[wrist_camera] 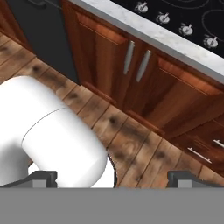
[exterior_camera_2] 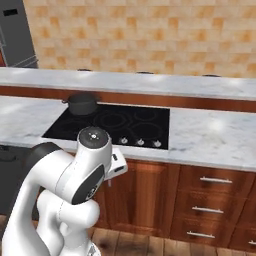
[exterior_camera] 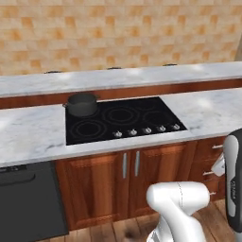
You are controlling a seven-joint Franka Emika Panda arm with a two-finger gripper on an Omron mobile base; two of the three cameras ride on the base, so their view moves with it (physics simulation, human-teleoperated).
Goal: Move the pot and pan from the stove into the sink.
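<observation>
Left base view: from behind and left of the arm, facing forward and down onto the stove (exterior_camera: 124, 120) and marble counter (exterior_camera: 28, 134), at moderate distance. Right base view: the same stove (exterior_camera_2: 112, 125) and counter (exterior_camera_2: 210, 135) (seen from the right, more obliquely). Hand view: close, tilted downward over the wooden floor (wrist_camera: 131, 144) and cabinet doors (wrist_camera: 144, 83), catching the stove's knob row (wrist_camera: 175, 24).

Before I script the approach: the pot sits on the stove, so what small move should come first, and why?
Probably raise the open gripper toward the pot: it hangs low, facing floor and cabinet doors, while the pot sits on the stove's back-left burner.
</observation>
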